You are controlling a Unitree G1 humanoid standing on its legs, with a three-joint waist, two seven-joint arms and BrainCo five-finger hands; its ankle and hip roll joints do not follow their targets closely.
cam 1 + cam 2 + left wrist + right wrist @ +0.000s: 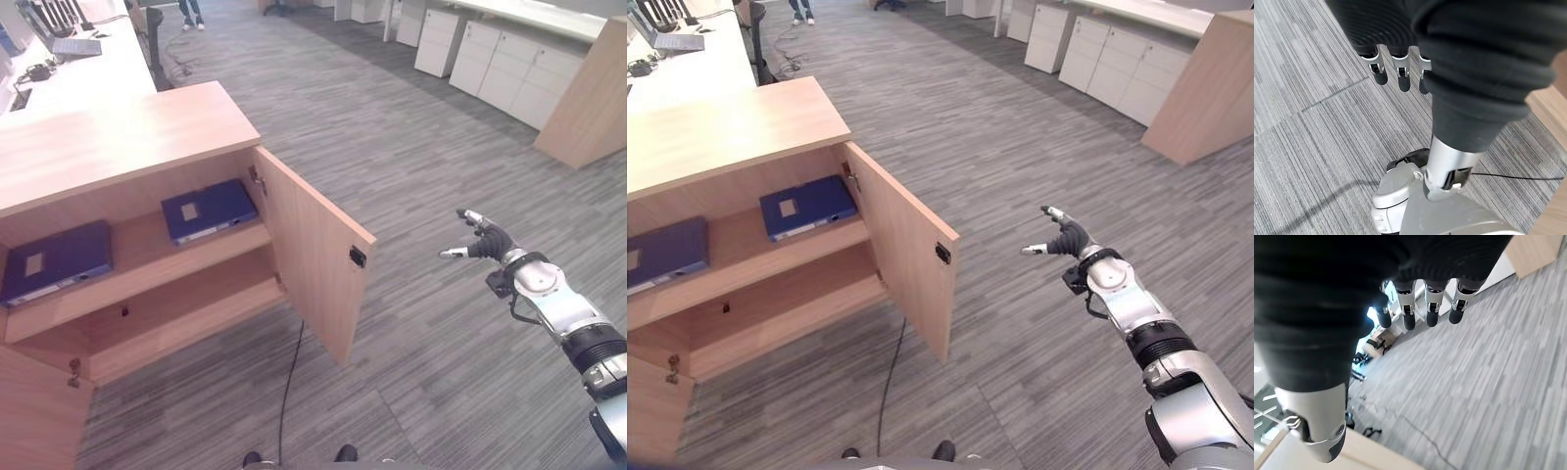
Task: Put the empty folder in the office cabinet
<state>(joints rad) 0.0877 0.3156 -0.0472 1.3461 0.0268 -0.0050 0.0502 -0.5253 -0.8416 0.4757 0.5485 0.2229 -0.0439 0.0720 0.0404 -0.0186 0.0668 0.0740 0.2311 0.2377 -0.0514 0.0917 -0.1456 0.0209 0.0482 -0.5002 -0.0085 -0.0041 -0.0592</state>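
Observation:
The wooden office cabinet (118, 137) stands at the left with its right door (309, 250) swung open. On its upper shelf lie two dark blue folders, one (208, 209) near the door and one (57, 259) further left. My right hand (485, 240) hangs in the air to the right of the door, apart from it, fingers spread and open, holding nothing. The right wrist view shows its straight fingers (1420, 308) over the carpet. My left hand (1396, 73) hangs low over the carpet with relaxed fingers, holding nothing.
A lower shelf (186, 313) sits under the folders. White drawer units (509, 64) and a wooden panel (593, 98) line the back right. A desk with a keyboard (78, 46) stands behind the cabinet. A person's legs (191, 15) show far back.

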